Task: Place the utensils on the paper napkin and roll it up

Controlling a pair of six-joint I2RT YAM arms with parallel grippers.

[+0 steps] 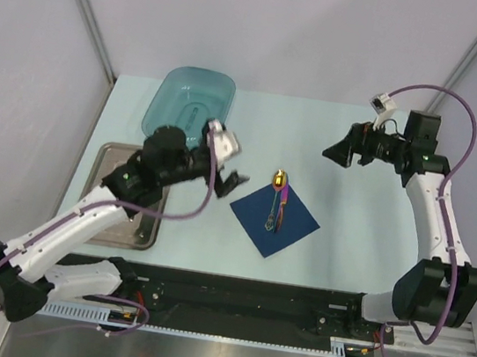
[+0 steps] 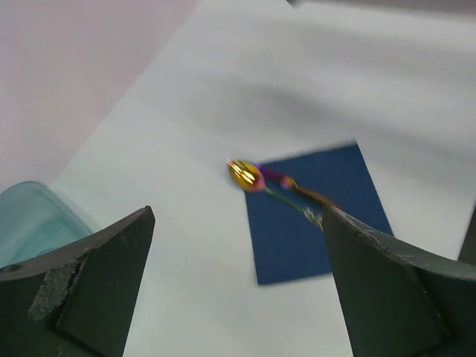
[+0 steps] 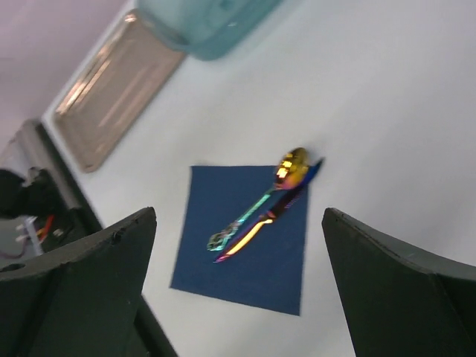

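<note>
Pale grey walls enclose your workspace on 3 sides; stock listed by size, largest first.

1. Table (image 1: 344, 247): light blue-white top, carrying everything below.
2. Your 2 arms: white and black, bases at the near edge. You have the left one reaching toward the centre, the right one bent back over the far right side.
3. Teal tub (image 1: 192, 97): translucent, at the far left of the table, partly behind your left arm.
4. Metal tray (image 1: 105, 164): shallow, rectangular, at the left edge, near side of the tub; your left arm crosses over it.
5. Left gripper (image 1: 231, 180): released, jaws spread wide with nothing between them, near the napkin's left corner.
6. Right gripper (image 1: 338, 151): released likewise, jaws wide and bare, well apart from the napkin on its far right.
7. Paper napkin (image 1: 294, 225): dark navy square, flat and unrolled, mid-table between your 2 grippers.
8. Utensils (image 1: 277, 209): at least 2 slender pieces with iridescent handles, lying close together along the napkin's diagonal. You cannot tell what kind the second piece is.
9. Spoon bowl (image 1: 280, 179): gold, overhanging the napkin's far corner.
</note>
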